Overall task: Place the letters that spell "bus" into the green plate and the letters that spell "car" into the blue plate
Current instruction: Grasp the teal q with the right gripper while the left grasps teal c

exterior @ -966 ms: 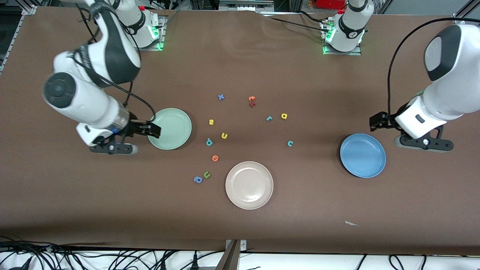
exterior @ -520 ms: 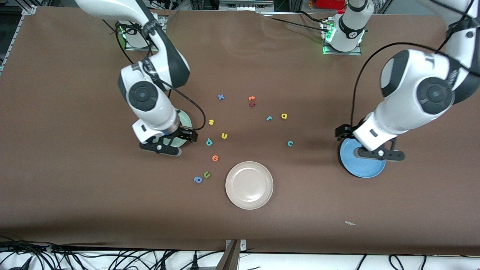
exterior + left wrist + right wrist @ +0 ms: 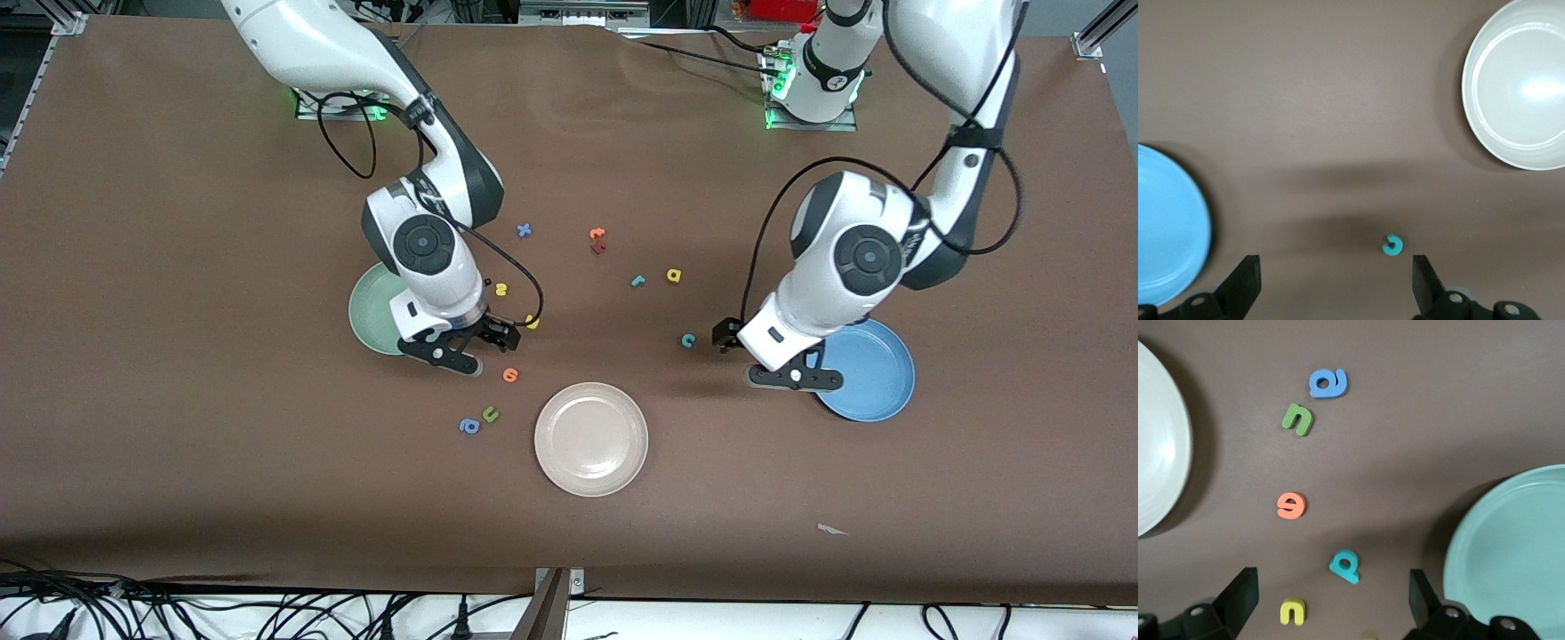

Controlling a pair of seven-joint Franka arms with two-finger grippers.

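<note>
My right gripper hangs open over the teal "b", which it hides in the front view. The yellow "u" lies beside the "b", and the yellow "s" lies a little farther from the front camera. The green plate sits partly under the right arm. My left gripper is open over the bare table next to the teal "c", with the blue plate under its arm. The teal "r" and yellow "a" lie side by side mid-table.
A cream-white plate sits nearer the front camera. An orange letter, a green "u" and a blue "a" lie close to the right gripper. A blue "x" and an orange and a dark red letter lie toward the bases.
Both arms have swung in from the table's ends toward the middle. The right gripper crossed the green plate to the "b". The left gripper crossed the blue plate to the "c". Both stayed open.
</note>
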